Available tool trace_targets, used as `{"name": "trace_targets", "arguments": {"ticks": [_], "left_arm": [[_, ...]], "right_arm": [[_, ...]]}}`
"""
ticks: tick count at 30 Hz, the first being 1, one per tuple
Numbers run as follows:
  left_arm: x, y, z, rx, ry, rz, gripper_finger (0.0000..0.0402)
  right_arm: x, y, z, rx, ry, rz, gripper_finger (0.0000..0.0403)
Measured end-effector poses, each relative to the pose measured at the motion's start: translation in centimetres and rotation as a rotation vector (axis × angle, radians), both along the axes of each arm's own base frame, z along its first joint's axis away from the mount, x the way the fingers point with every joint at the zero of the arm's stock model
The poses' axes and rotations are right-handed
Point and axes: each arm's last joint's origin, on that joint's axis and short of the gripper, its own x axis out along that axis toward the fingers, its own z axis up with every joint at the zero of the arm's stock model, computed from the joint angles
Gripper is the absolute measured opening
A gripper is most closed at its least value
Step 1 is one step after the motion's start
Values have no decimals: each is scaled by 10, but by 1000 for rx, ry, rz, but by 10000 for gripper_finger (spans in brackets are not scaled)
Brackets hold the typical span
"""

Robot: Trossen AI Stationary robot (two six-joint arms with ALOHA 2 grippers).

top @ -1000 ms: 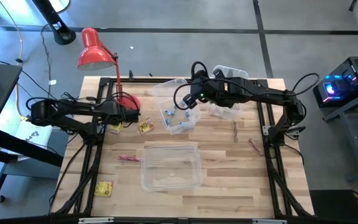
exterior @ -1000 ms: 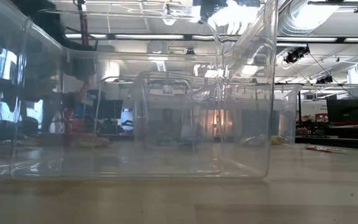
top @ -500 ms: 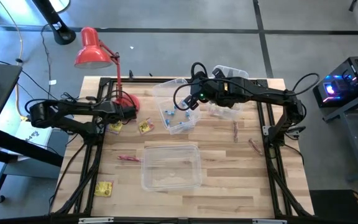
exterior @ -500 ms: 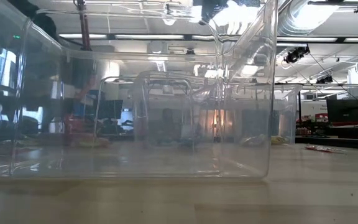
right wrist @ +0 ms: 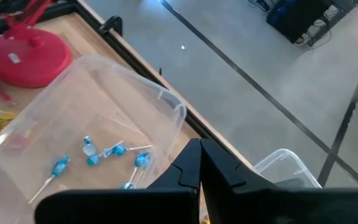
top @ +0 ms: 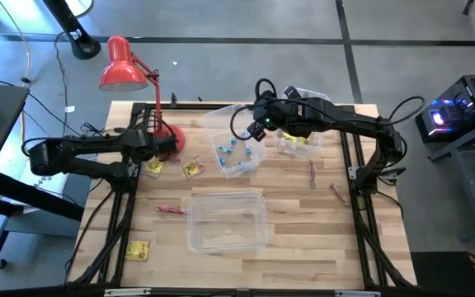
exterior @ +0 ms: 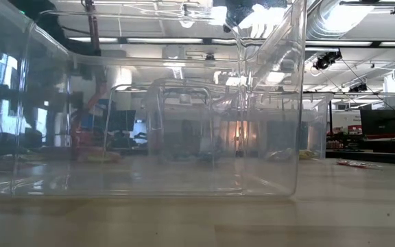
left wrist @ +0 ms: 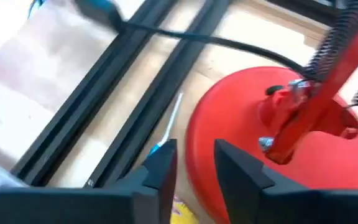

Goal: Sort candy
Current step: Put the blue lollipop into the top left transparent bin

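Loose candy lies on the wooden table: yellow packets and red-pink sticks. Blue pieces on white sticks lie in a clear bin. More yellow packets lie in a second bin at the far right. My left gripper is at the red lamp's base, open by a narrow gap. A blue piece lies by one fingertip. My right gripper hovers shut above the blue-candy bin, with nothing in it.
A large clear bin stands near the front middle and fills the low view. The red desk lamp rises at the far left, its base beside my left gripper. Black frame rails run along the table's sides.
My left gripper has risen a little and shifted slightly toward the far edge. My right gripper has barely moved, still shut, and its arm no longer covers the yellow packets in the far-right bin.
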Motion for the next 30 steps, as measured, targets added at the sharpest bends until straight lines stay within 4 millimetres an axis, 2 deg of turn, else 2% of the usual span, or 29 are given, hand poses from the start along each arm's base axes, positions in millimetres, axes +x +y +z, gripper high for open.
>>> {"name": "trace_targets", "arguments": {"ticks": [6, 12, 15, 22, 30], "left_arm": [[-6, 4, -13, -138, 171, -109, 9], [-12, 4, -29, -288, 291, -202, 1], [-13, 3, -37, -310, 303, -215, 1], [-10, 3, -53, -294, 183, -217, 1], [-2, -10, -54, -333, 133, -309, 0]], "right_arm": [[-1, -7, 0, 30, -6, -1, 0], [-1, -10, 0, 35, -12, -6, 0], [0, -10, 0, 35, -24, -6, 0], [2, -10, 1, 67, -54, 16, 0], [2, -10, 1, 89, -86, -11, 0]]}}
